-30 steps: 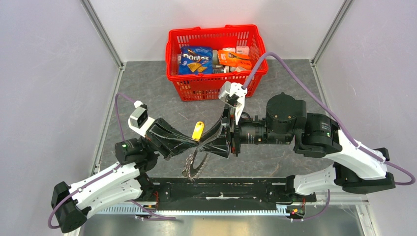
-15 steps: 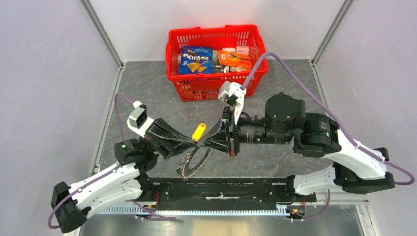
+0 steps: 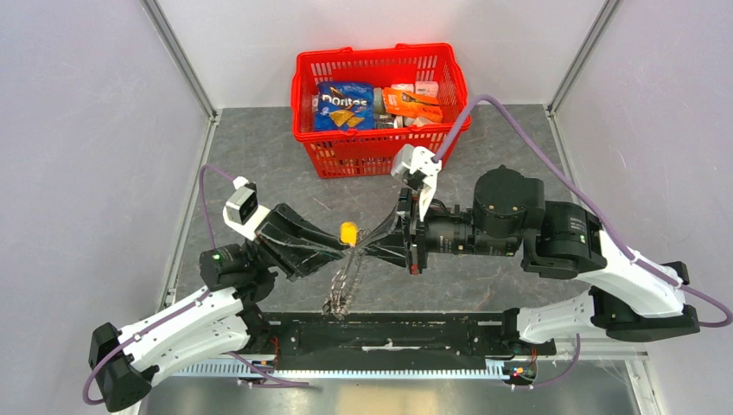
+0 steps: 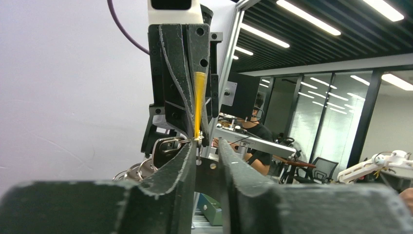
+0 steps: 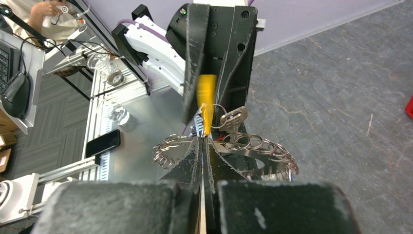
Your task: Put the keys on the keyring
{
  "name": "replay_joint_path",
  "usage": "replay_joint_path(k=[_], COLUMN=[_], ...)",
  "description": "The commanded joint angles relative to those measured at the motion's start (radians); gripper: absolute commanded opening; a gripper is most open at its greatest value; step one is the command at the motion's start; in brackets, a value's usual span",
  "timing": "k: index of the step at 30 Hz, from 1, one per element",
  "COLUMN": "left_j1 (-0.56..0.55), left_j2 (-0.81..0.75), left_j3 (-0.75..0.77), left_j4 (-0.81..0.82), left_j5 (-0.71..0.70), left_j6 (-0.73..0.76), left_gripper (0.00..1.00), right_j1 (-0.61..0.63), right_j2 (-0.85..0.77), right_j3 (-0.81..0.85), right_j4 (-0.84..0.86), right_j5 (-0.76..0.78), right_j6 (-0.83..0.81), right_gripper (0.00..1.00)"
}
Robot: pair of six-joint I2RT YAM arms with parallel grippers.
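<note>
My two grippers meet tip to tip above the grey tabletop. The yellow key (image 3: 348, 232) stands at the meeting point, its head up; it shows edge-on in the left wrist view (image 4: 197, 105) and broad side on in the right wrist view (image 5: 205, 95). My right gripper (image 3: 361, 251) (image 5: 202, 140) is shut, its tips at the key's lower end. The keyring (image 3: 343, 287) hangs edge-on below the tips, and spreads under my right fingers (image 5: 263, 146). My left gripper (image 3: 350, 251) (image 4: 206, 143) has its jaws a little apart; the keyring (image 4: 139, 170) hangs by its left finger. A metal key is beside the yellow key.
A red basket (image 3: 380, 54) with a Doritos bag (image 3: 344, 105) and other packets stands at the back middle. A black rail (image 3: 389, 333) runs along the near edge between the arm bases. Grey walls close in left and right.
</note>
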Motion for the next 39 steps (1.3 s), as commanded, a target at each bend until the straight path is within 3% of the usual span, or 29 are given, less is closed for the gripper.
replay_joint_path(k=[1,7,13,18,21,39], left_j1=[-0.003,-0.003,-0.003,-0.003,-0.003,-0.003], left_j2=[-0.052,-0.111,-0.094,-0.033,-0.009,-0.053], left_j3=[0.016,0.006,0.027,0.072,0.102,0.187], left_j4=[-0.060,-0.195,-0.212,-0.203,-0.239,-0.467], left_j5=[-0.039,-0.066,-0.070,-0.033,-0.001,0.132], left_j6=[0.049,0.108,0.127,0.139,0.179,0.397], left_gripper=[0.36,0.39,0.40,0.40,0.46,0.50], right_j1=[0.001,0.001,0.001,0.001,0.001,0.001], right_j2=[-0.082,-0.127,-0.135,-0.104,-0.100,-0.054], right_j3=[-0.011,-0.020,-0.011,0.035,0.042,0.068], right_j4=[0.033,-0.004,-0.044,-0.091,-0.095,-0.072], right_j5=[0.033,0.042,0.019,-0.002,0.007,0.104], right_j6=[-0.033,-0.037,-0.042,-0.034,-0.005,0.136], right_gripper=[0.00,0.00,0.00,0.00,0.00,0.00])
